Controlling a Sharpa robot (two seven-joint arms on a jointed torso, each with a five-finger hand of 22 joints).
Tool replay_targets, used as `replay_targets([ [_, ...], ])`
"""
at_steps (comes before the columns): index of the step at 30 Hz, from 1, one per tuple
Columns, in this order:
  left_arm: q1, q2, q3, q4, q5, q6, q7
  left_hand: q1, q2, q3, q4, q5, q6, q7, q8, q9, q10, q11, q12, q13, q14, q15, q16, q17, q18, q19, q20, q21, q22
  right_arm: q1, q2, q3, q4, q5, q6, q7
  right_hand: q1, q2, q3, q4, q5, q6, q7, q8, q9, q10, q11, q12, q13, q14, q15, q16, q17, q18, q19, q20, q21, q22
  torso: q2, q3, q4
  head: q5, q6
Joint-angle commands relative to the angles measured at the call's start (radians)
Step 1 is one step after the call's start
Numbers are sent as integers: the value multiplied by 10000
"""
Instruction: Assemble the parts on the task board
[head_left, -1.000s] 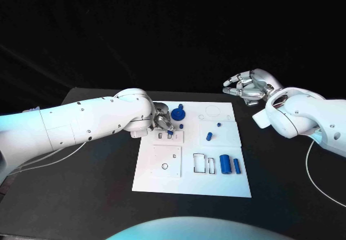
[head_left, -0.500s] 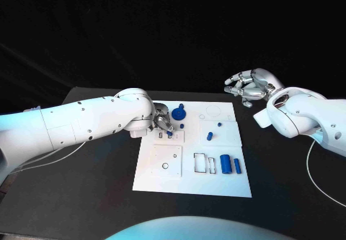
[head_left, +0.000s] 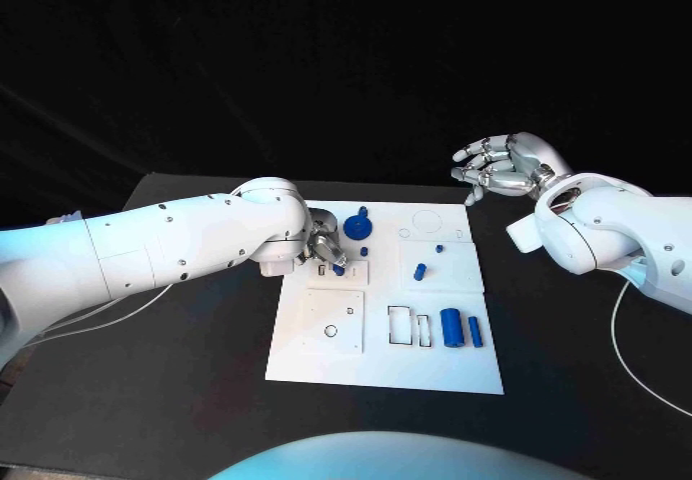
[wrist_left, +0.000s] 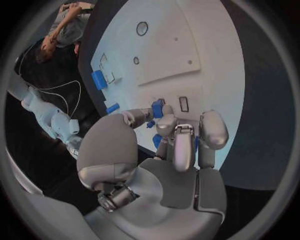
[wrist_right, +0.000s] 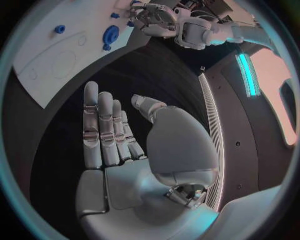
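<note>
The white task board (head_left: 433, 360) lies in the middle of the black table. My left hand (head_left: 325, 247) is low over the board's upper left area and pinches a small blue part (head_left: 339, 267) above the board; the left wrist view shows that part (wrist_left: 158, 109) between thumb and fingers of the hand (wrist_left: 178, 137). A blue gear-like part (head_left: 358, 226) lies just beyond it. A blue peg (head_left: 420, 270) stands mid-board. A blue cylinder (head_left: 450, 328) and a bar (head_left: 475, 333) lie near the right edge. My right hand (head_left: 498, 167) hovers beyond the board's far right corner, fingers spread, holding nothing.
Rectangular recesses (head_left: 405, 327) and a raised square plate (head_left: 335, 320) with a hole sit on the board's near half. In the right wrist view the open right hand (wrist_right: 119, 135) is off the board (wrist_right: 50, 55) over bare black table.
My right hand has come down a little and spread its fingers wider. The left hand has shifted only slightly over the same spot with the small blue part.
</note>
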Motion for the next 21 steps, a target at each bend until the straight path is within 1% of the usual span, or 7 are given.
replay_targets([
  [1,-32,31,-12,-16,-116,100,-16,-9,112,1540,-1482,49,383,-284,79,20,69,-1,71,12,801,-49,42,1752,-115,85,7,54,20,-5,1,2,-9,372,-225,309,66,-43,-69,-5,-31,-61,392,38,17,-79,-1,-66,-39,-73,-28,-63,-19,94,3,69,-43,-37,2,3,-10,-1,-21],
  [3,-39,36,-15,-21,-146,55,-13,-12,115,1540,-1483,49,390,-288,87,25,79,-5,80,26,802,-51,44,1757,-119,94,5,62,38,-5,2,1,-11,417,-237,326,66,-39,-83,-8,-31,-70,395,61,18,-75,3,-78,-100,-74,-23,-92,-44,95,27,75,-97,-93,-2,9,-6,-2,-21],
  [9,-46,35,-18,-25,-228,-73,-4,-16,123,1542,-1487,51,404,-296,102,34,91,-12,91,42,804,-56,47,1763,-125,112,1,76,71,-14,7,0,-14,474,-243,342,65,-35,-87,-8,-31,-68,395,69,19,-72,4,-80,-116,-72,-23,-98,-51,95,35,76,-110,-107,8,13,7,-8,-30],
  [13,-49,27,-20,-14,-286,-114,2,-16,134,1550,-1497,53,416,-306,120,46,110,-21,108,68,805,-64,47,1764,-125,116,-6,80,77,-30,10,0,-19,487,-243,345,63,-32,-96,-7,-31,-59,394,90,22,-68,4,-83,-147,-70,-21,-110,-63,96,50,78,-136,-135,-1,11,-2,6,-33],
  [21,-52,-6,-21,35,-324,84,-27,-5,146,1567,-1522,57,423,-318,139,60,118,-34,112,70,810,-74,56,1782,-130,131,-14,93,103,-52,7,0,-25,494,-222,339,64,-24,-119,-13,-24,-18,387,158,37,-57,0,-87,-226,-62,-22,-137,-90,98,93,78,-202,-208,-2,7,-6,-3,-51],
])
